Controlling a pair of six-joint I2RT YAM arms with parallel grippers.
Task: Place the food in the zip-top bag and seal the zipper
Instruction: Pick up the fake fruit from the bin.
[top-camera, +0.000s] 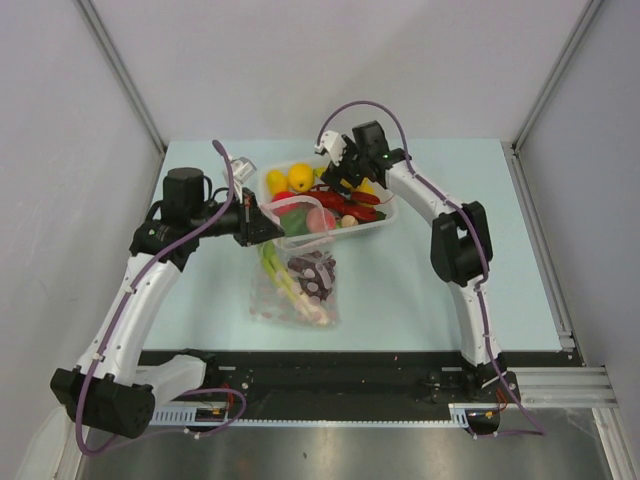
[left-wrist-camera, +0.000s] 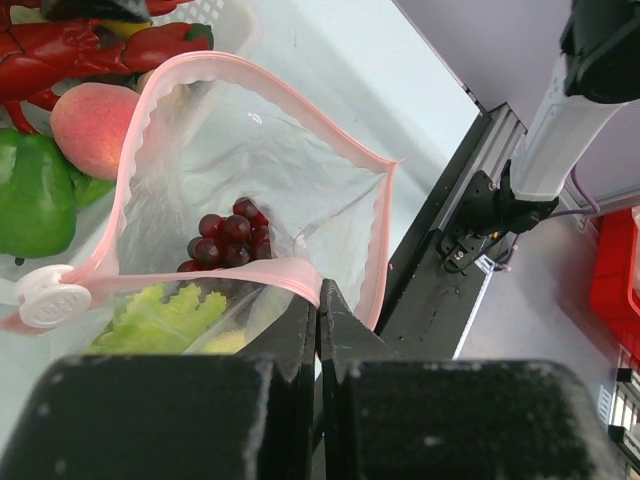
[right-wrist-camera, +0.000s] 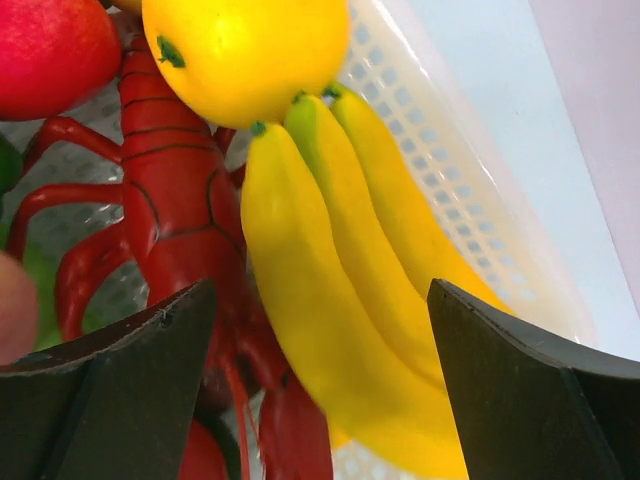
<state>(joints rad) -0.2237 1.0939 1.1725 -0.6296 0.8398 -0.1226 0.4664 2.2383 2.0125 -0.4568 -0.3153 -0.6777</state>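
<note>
Left pincer clamps the zipper, half-hiding leafy greens; right pincer gapes astride bananas, ends cropped.

Side by side: the left arm and right arm, 2 machines of 1 design, pair white tubular links with bulky black joint housings. A purple cable runs along each arm and loops loose near the wrist. A small green light glows on the right arm's black wrist block. The left gripper and right gripper each carry 2 matte black fingers, flat-faced with a faintly speckled surface.
</note>
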